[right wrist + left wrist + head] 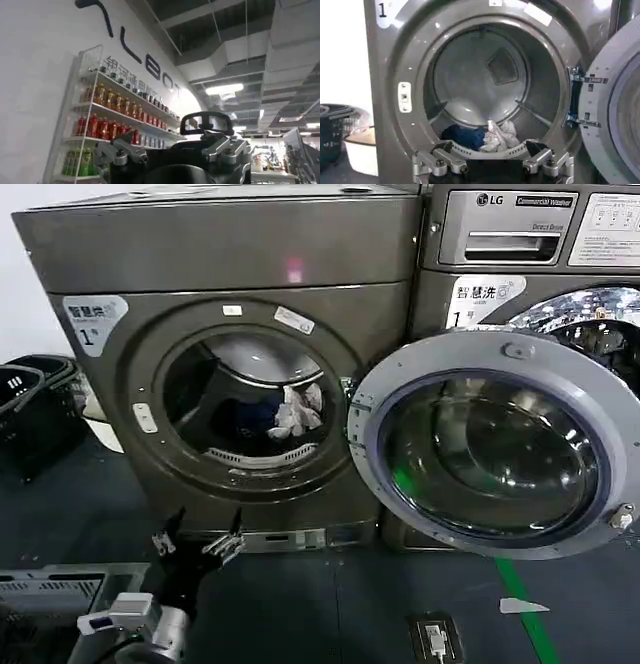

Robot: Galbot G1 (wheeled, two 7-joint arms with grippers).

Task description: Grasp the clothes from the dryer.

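The dryer [220, 244] stands at the left with its porthole uncovered, and its round door [500, 454] hangs swung out to the right. Low in the drum lie the clothes: a whitish wrinkled bundle [297, 412] [499, 137] and, to its left, a dark blue garment [245, 419] [465, 136]. My left gripper [197, 536] [492, 165] hovers outside the machine, in front of and below the porthole's lower rim, open and holding nothing. My right gripper [172, 155] is raised away from the machines, open and empty, facing a wall shelf of bottles.
The LG machine [520, 229] stands at the right, behind the swung-out door. Black baskets [30, 399] and a white tub [360, 150] sit left of the dryer. A green floor line [525, 604] and a floor socket [437, 639] lie in front.
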